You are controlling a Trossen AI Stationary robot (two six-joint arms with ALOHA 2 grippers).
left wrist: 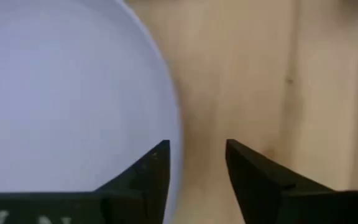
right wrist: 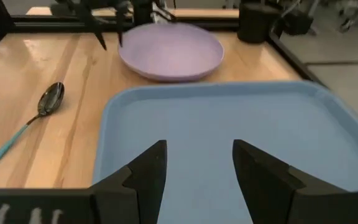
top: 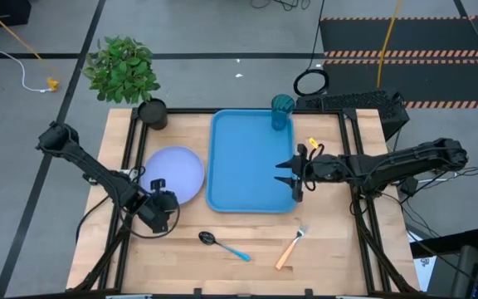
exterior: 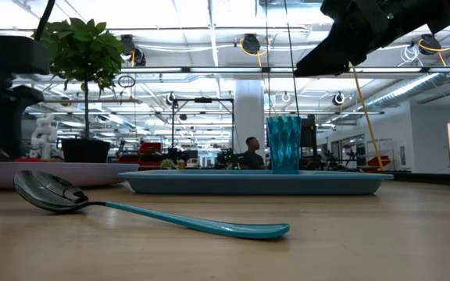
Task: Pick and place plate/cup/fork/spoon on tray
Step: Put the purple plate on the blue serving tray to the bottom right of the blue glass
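The pale lavender plate (top: pixel 175 173) lies flat on the table, left of the blue tray (top: pixel 239 178). My left gripper (top: pixel 156 184) is open at the plate's near-left rim. In its wrist view (left wrist: pixel 197 162) one finger stands over the plate (left wrist: pixel 67 93) and the other over bare wood. My right gripper (top: pixel 290 173) is open and empty above the tray's right rim, and its wrist view (right wrist: pixel 197 165) looks across the tray (right wrist: pixel 229 118). The teal cup (top: pixel 282 112) stands upright in the tray's far right corner. The spoon (top: pixel 222 245) and the fork (top: pixel 291 247) lie on the table near its near edge.
A black pot with a green plant (top: pixel 150 111) stands at the far left, just beyond the plate. Dark frame rails run along the table's left and right sides. Bare wood lies between the plate and the spoon.
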